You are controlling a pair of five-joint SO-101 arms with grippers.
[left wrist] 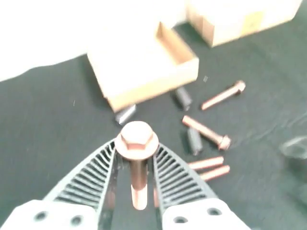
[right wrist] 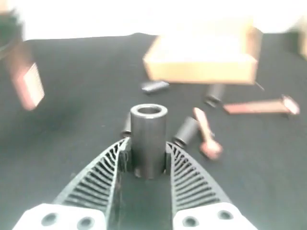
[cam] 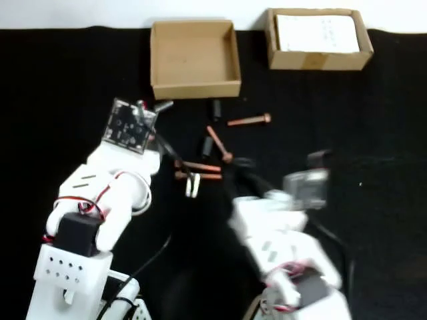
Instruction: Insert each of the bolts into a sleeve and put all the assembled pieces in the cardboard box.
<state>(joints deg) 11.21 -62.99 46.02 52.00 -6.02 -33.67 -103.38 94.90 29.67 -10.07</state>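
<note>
Left jaws clamp a bolt by its shank; right jaws clamp a sleeve, open end outward. At the far edge of the desk sit two cardboard boxes, with loose bolts and sleeves just before them.

Copper-coloured metal bolt, smooth with a soft sheen. Dark sleeve, smooth and matt. Brown cardboard box, matt. Matt black cloth over the table. Smooth, glossy white plastic shell on an arm.
</note>
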